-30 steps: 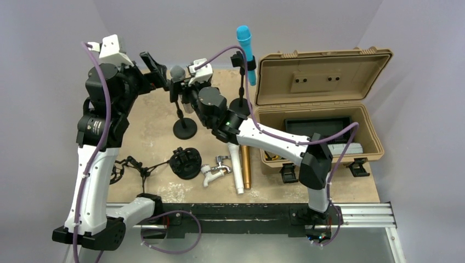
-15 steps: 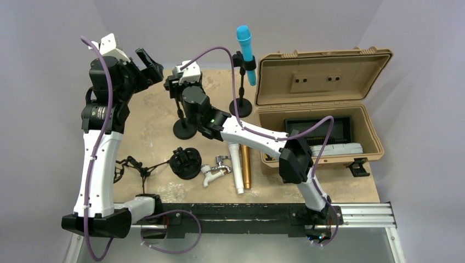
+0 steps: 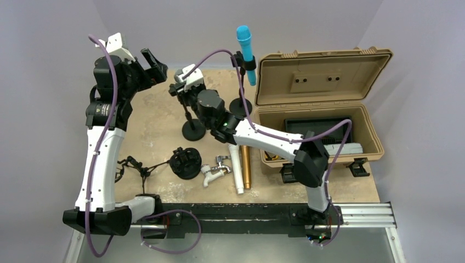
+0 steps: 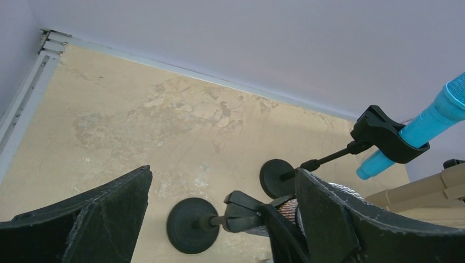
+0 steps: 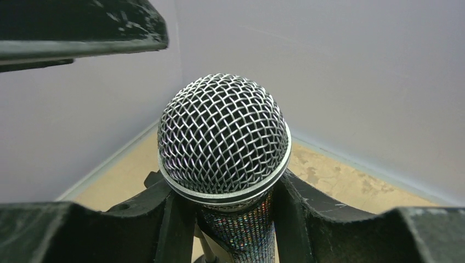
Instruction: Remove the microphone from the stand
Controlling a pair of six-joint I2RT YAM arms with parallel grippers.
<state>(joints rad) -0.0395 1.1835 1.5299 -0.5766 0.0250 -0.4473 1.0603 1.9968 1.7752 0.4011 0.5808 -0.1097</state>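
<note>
Microphone (image 5: pixel 224 137) with the silver mesh head sits in the clip of its stand (image 3: pixel 193 131), left of centre on the table, and I have the right gripper (image 5: pixel 227 189) on it. In the right wrist view its fingers (image 5: pixel 170 219) flank the glittery body just under the mesh head. As far as I can tell from that close angle, both pads touch it. I judge this as the grasp step, with the pull-out not yet begun.

My left gripper (image 4: pixel 224 172) hangs wide open and empty, up and to the left of the stand. Its camera looks down on the clip and the round base.

Next, I think the grip must be firm before I draw the microphone out along the clip's line. The stand looks light and could lift or tip with it, so the free left hand may need to steady the pole.

A blue microphone (image 3: pixel 245 46) stands in a second stand by the open tan case (image 3: pixel 323 66). I can read no brand, label or writing on anything.
</note>
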